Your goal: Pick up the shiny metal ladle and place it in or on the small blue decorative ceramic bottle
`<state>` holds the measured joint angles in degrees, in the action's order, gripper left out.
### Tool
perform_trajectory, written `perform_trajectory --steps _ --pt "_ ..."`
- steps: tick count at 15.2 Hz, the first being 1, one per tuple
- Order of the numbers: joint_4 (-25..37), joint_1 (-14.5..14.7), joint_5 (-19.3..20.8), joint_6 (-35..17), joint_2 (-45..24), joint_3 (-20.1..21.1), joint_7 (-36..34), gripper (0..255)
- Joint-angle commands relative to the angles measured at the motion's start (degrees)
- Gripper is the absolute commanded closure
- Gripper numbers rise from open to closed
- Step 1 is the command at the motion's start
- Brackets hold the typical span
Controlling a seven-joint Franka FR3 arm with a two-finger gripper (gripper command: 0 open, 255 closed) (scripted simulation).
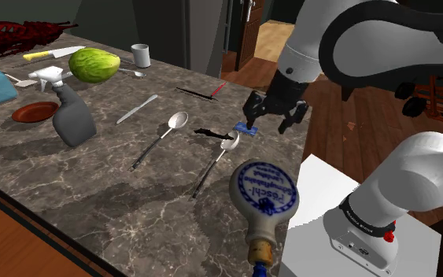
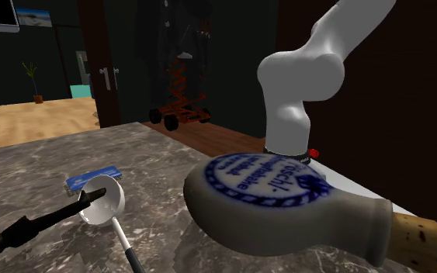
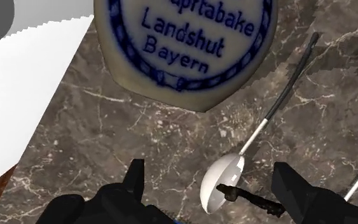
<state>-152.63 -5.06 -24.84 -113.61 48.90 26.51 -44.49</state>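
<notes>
Bottle [image 2: 286, 205] up close, ladle [image 2: 104, 203] handle cropped

The bottle [image 3: 184, 51] reads "Landshut" and "Bayern"; the arm [image 1: 315, 39] shows "FR".

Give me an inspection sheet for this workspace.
Surface: dark marbled countertop.
Job's things: ladle lying flat, its bowl below the gripper; bottle, cream with blue print, corked, lying on its side near the stand.
Clutter: second spoon, knife, spray bottle, cabbage, mug, red plate.
Gripper: gripper open, above the ladle's bowl, holding nothing.
Cables: nothing seen.
Surroundings: wooden floor, white stand.
</notes>
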Motion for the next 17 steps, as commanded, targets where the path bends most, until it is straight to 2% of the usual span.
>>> perform_trajectory --steps 1,4,6,8,11,17 --pt "0.3 -1.4 -2.3 -4.2 -3.2 5.2 -7.3 0" --pt "1.7 -4.8 -4.3 -9.6 -8.3 12.9 -17.4 0" --pt "3.3 -8.0 -4.7 -13.2 -12.3 18.3 -24.4 0" --pt "5.3 -12.3 -4.0 -16.8 -16.6 24.1 -31.7 0" --pt "8.5 -20.2 -1.2 -21.3 -22.9 33.3 -42.5 0" --pt "7.2 -24.5 0.9 -27.5 -27.7 38.7 -44.2 0"
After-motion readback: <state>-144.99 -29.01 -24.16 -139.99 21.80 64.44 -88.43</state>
